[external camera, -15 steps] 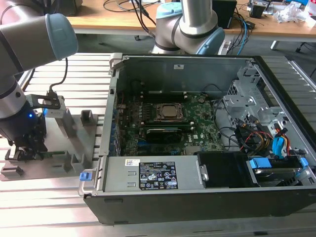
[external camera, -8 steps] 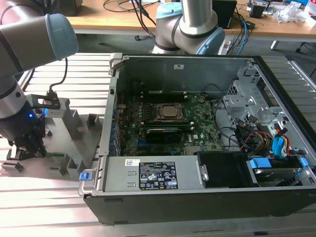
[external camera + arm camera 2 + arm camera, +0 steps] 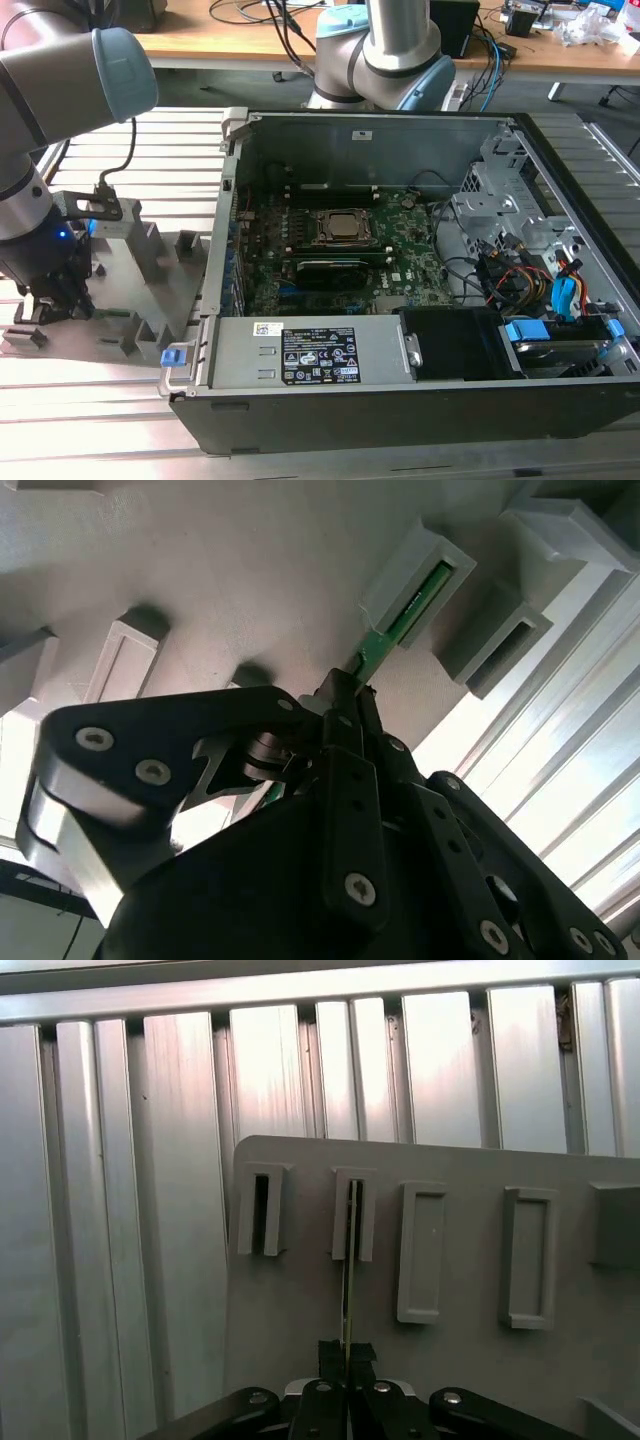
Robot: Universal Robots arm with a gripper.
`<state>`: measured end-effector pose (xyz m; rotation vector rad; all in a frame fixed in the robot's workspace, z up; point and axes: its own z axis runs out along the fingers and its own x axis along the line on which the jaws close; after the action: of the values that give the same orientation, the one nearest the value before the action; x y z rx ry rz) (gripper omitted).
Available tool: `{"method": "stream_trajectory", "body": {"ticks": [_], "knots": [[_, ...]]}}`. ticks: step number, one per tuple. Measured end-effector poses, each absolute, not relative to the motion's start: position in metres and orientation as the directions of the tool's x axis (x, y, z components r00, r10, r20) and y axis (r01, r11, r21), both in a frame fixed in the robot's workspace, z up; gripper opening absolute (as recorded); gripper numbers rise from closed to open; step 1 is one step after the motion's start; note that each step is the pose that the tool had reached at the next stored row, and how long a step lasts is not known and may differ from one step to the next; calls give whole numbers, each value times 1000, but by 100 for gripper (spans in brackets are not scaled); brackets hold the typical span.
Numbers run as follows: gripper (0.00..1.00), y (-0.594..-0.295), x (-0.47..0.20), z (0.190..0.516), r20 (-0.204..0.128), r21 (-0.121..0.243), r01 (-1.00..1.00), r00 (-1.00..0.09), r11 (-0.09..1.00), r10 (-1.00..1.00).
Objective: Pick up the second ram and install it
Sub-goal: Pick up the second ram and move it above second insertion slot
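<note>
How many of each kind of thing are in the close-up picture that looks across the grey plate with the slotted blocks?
RAM stick: 1
Gripper: 1
Grey fixture plate: 1
Blocks with a visible slot: 4
Total: 7

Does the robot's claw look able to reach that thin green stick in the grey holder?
Probably yes: the gripper looks shut on the second ram, its far end in a fixture block.

The gripper (image 3: 55,300) is down at the grey plate (image 3: 150,255), on the exterior view's left. An open computer case (image 3: 400,420) with a green board (image 3: 410,250) stands beside it.
</note>
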<state>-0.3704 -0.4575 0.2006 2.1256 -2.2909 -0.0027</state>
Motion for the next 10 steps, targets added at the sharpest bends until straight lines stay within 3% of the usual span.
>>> {"method": "stream_trajectory", "body": {"ticks": [3, 10], "knots": [[14, -457, -370, 201, 11, 12, -1000, 10, -10, -1000], [14, -457, -370, 201, 11, 12, -999, 52, -51, -999]]}}
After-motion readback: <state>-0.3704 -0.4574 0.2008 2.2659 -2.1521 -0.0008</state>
